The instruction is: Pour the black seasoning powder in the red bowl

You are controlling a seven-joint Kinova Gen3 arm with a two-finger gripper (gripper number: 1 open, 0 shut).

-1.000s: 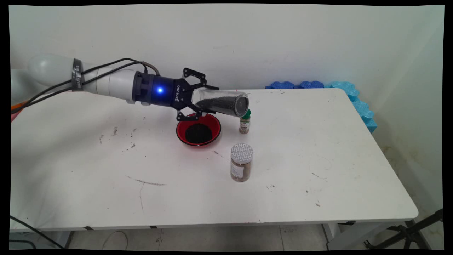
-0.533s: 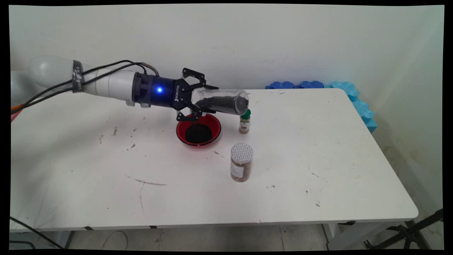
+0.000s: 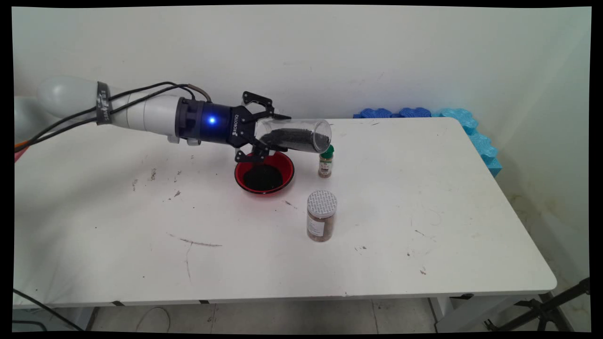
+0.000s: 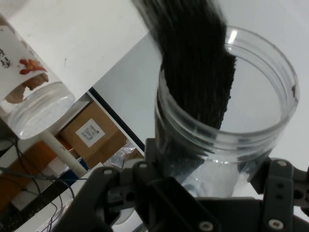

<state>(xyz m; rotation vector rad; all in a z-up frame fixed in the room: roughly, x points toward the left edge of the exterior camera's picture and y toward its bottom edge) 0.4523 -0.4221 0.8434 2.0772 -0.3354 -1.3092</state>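
Hardly any shift since a second ago: the black two-finger gripper (image 3: 264, 134) has rolled a touch but stayed in place, so its lower linkage still sits over the bowl's far rim. It's clamped on the base end of a clear plastic jar (image 3: 294, 135) (image 4: 227, 140), lying almost on its side in the air, mouth pointing right and dipping a little. Dark grains (image 3: 287, 138) (image 4: 198, 63) lie along the jar's lower wall, reaching towards the mouth. Just below the gripper sits a red round bowl (image 3: 264, 172) with a dark heap of the same stuff in its middle. Under the jar's mouth stands a small spice bottle with a green cap (image 3: 325, 162), right of the bowl. Nearer the camera, a larger brown-filled jar with a white patterned lid (image 3: 321, 215) stands upright on the white table (image 3: 424, 188).
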